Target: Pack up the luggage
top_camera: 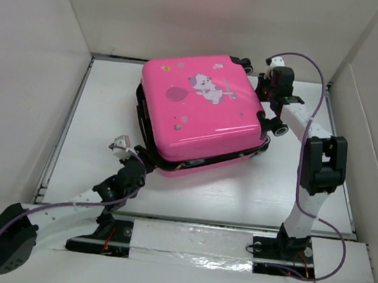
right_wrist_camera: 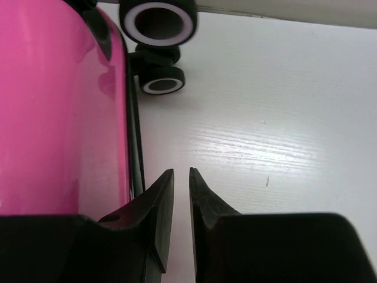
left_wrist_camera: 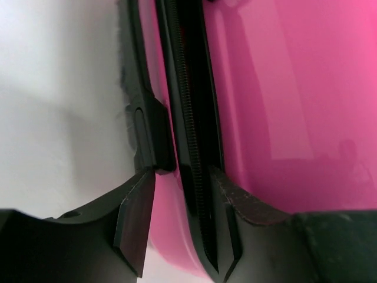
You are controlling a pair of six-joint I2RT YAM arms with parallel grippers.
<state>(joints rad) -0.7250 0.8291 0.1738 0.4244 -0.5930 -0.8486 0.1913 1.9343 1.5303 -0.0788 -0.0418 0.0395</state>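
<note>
Though the suitcase [top_camera: 203,112] sits lid-down mid-table, zipping isn't done yet — my left gripper [left_wrist_camera: 181,177] straddles the zipper [left_wrist_camera: 189,135], grip unclear; my right gripper [right_wrist_camera: 181,177], a narrow empty slit, hovers by the wheels [right_wrist_camera: 158,20].

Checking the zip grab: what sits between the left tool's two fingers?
Left wrist view: the luggage's black zipper track and a strip of its pink shell lie between the left tool's fingers.

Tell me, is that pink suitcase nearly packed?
The luggage has its lid down, contents hidden. The left gripper straddles the open seam at its near corner; the right gripper sits empty beside the wheels. A dark gap shows along the front, so closing it is left.
</note>
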